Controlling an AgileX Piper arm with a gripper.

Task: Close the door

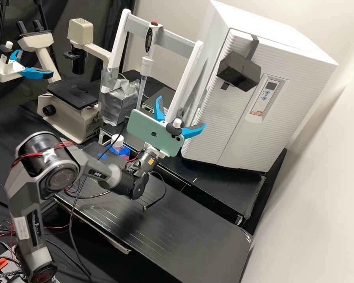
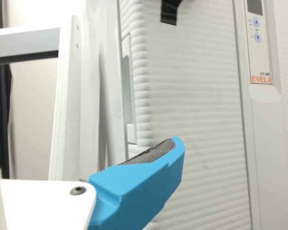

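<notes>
Fingers (image 1: 192, 131) of the end effector (image 1: 181, 111) stood wide apart, with nothing between them. The arm (image 1: 61, 167) rose from its base to a bent elbow, and from there its forearm sloped down to the wrist, where the last joint tipped up toward the end effector, aloft over the counter (image 1: 185, 232). A pale green phone (image 1: 155, 131) sat crosswise just below the finger roots. The door (image 1: 220, 114), ribbed and white, was close by the end effector, to its right in the high view, on the front of a big white cabinet (image 1: 287, 43); whether it was fully shut I could not tell. In the wrist view one finger overlapped the door near a tall recess (image 2: 128, 91) along the edge, and I could not tell if the two touched. Higher than the end effector, a black block (image 1: 240, 70) was fixed to the cabinet front, beside a small control panel (image 1: 265, 94). Behind the end effector stood a white frame (image 1: 190, 78) with a grey crossbar, and before it a pipette (image 1: 146, 67) with a red button. Well to its left were a microscope (image 1: 69, 114) and, nearer, a silver-taped bundle (image 1: 120, 102); lower down stood a white-capped bottle (image 1: 117, 141). A pale wall (image 1: 314, 196) ran beyond the cabinet, and dark curtain (image 1: 102, 15) hung behind the microscope.
</notes>
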